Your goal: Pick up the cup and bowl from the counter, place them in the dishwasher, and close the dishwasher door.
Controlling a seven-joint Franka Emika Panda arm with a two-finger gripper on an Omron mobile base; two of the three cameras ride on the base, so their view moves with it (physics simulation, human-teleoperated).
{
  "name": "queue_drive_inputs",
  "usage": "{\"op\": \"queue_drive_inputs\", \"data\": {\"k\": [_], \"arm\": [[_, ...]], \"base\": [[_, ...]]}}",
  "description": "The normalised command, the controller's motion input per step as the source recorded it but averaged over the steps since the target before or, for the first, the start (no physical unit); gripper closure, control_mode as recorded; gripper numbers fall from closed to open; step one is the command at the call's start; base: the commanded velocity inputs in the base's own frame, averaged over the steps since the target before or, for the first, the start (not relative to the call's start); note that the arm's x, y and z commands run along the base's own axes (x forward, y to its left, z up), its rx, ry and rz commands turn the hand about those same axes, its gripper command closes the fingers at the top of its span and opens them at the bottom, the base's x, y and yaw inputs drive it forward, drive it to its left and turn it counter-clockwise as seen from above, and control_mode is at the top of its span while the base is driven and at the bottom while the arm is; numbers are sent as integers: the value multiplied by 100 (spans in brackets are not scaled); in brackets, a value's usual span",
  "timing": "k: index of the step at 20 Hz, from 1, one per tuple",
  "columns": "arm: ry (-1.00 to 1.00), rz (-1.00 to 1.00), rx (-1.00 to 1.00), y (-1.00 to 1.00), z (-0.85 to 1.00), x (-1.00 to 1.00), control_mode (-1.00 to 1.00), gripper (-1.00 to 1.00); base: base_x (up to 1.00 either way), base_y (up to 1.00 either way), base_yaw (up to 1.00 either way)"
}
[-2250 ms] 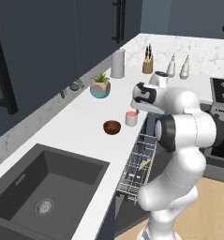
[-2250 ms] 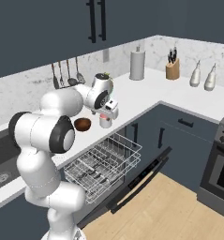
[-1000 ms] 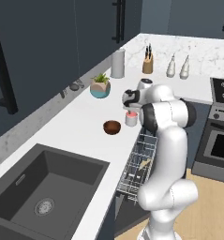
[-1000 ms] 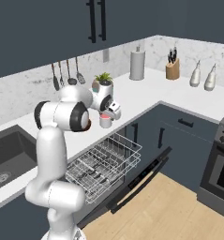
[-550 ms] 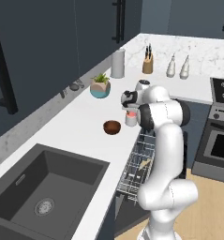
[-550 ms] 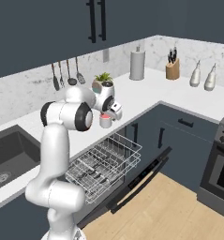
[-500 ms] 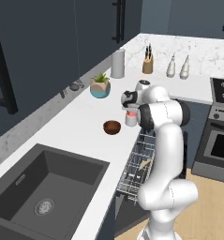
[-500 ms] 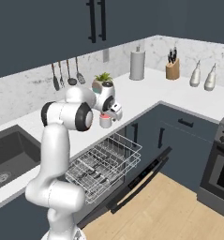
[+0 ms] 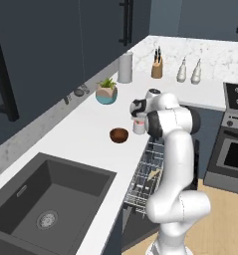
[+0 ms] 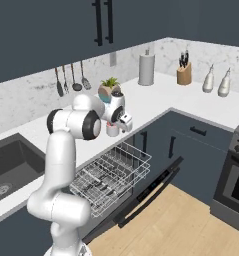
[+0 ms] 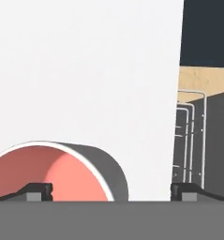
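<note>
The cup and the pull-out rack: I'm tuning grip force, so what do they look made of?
The cup: probably glazed ceramic or plastic, with a smooth grey wall, thin pale rim and matte pink inside. The rack: light metal wire, an open grid of thin pale rods.
</note>
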Motion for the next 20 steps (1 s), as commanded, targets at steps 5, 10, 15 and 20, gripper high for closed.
{"op": "queue_drive_inputs", "data": {"k": [5,10,15,20], "arm": [[0,0,0,0,-26,0,-100,100],[0,0,1,-1,-7,-14,-100,100],[0,-3,5,-25,-3,-46,-100,100],[0,-9,9,-82,0,-90,-100,100]], "base": [[0,0,0],[0,0,0],[0,0,0],[0,0,0]]}}
